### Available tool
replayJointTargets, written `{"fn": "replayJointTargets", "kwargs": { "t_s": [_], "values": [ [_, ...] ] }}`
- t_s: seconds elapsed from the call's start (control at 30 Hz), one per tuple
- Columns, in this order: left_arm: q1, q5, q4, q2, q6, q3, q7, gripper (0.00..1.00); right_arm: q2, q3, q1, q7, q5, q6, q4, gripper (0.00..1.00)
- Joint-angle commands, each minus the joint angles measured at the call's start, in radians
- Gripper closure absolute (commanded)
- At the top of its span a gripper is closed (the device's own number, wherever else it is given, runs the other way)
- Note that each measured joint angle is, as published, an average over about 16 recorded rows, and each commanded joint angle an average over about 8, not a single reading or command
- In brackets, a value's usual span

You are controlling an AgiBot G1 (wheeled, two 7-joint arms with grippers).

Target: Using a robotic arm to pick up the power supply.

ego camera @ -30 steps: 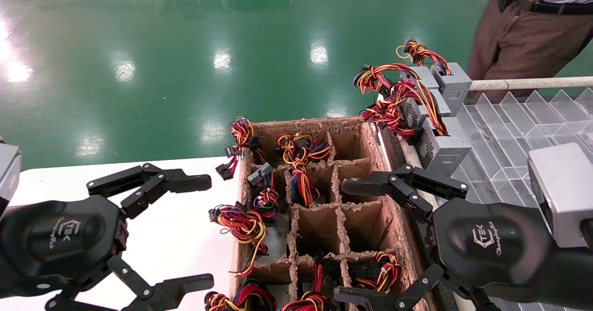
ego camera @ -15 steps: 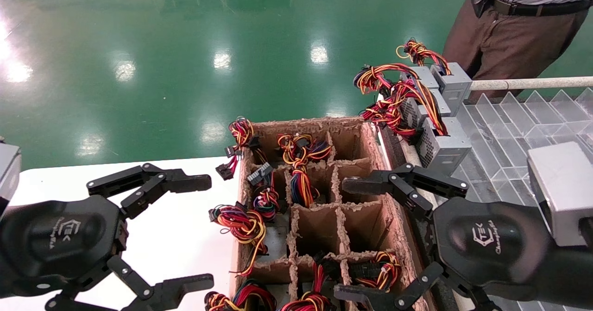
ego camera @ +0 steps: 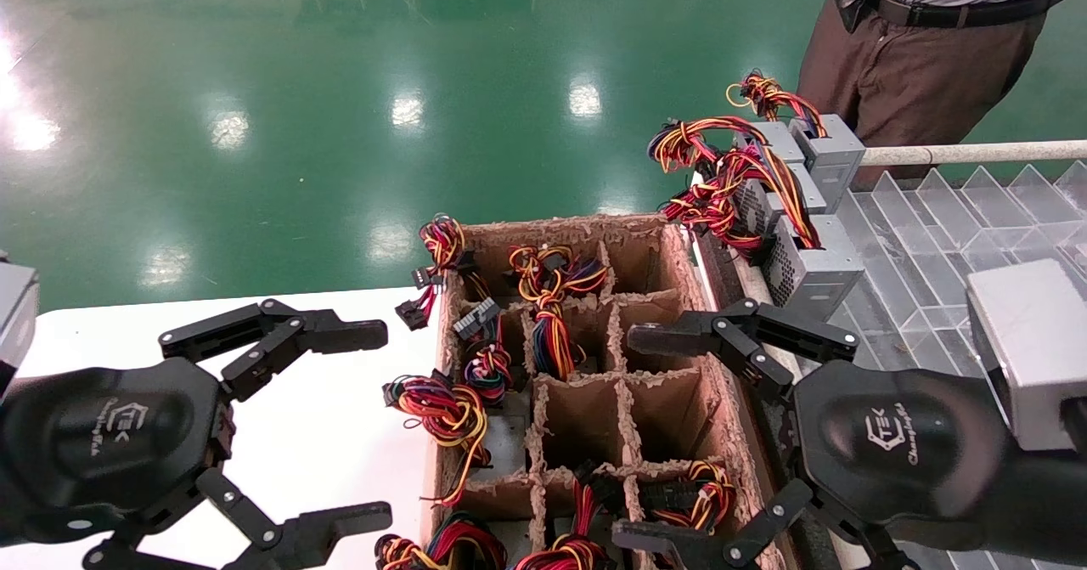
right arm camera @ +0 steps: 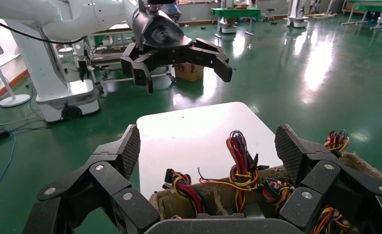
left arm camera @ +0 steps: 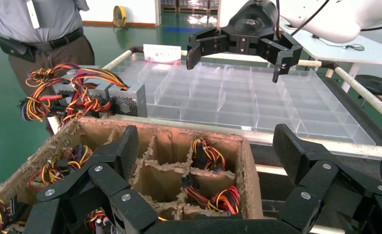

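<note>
You are looking down past a glossy green floor (ego camera: 280,120) at a white tabletop (ego camera: 357,434), with a clear plastic divider tray (ego camera: 943,239) lying on the robot's right behind a pale rail. A person in brown trousers (ego camera: 900,77) is standing at the far right edge of that tray.

Between tabletop and tray, a brown cardboard divider box (ego camera: 586,400) is sitting with ragged partitions; several of its cells are holding bundles of red, yellow, orange and black wires, while the two centre cells nearest the right arm are showing only bare cardboard.

The power supply (ego camera: 811,264) nearest you is a grey metal box with a perforated grille side, resting at the tray's far-left corner just beyond the cardboard box, its wire bundle (ego camera: 722,188) spilling over toward the box. At least two more grey units are stacked behind it; you cannot count them surely through the wires.

Your right pincer (ego camera: 658,438) is hovering over the right-hand cells of the cardboard box, fingers spread wide and holding nothing, its upper finger just short of the power supply. Your left pincer (ego camera: 365,421) is hanging over the tabletop beside the box, likewise spread wide and carrying nothing.

Each pincer body is carrying a white logo reading "TEK" with a smaller script line that you cannot read reliably.
</note>
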Motion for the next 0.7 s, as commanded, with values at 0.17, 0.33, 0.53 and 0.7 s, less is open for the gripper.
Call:
{"fn": "replayJointTargets", "kwargs": {
  "t_s": [0.17, 0.33, 0.53, 0.7],
  "values": [
    [0.000, 0.000, 0.000, 0.000, 0.000, 0.000, 0.000, 0.00, 0.000, 0.000, 0.000, 0.000, 0.000, 0.000, 0.000, 0.00],
    [0.000, 0.000, 0.000, 0.000, 0.000, 0.000, 0.000, 0.00, 0.000, 0.000, 0.000, 0.000, 0.000, 0.001, 0.000, 0.00],
    [0.000, 0.000, 0.000, 0.000, 0.000, 0.000, 0.000, 0.00, 0.000, 0.000, 0.000, 0.000, 0.000, 0.001, 0.000, 0.00],
    [0.000, 0.000, 0.000, 0.000, 0.000, 0.000, 0.000, 0.00, 0.000, 0.000, 0.000, 0.000, 0.000, 0.001, 0.000, 0.00]
  ]
}}
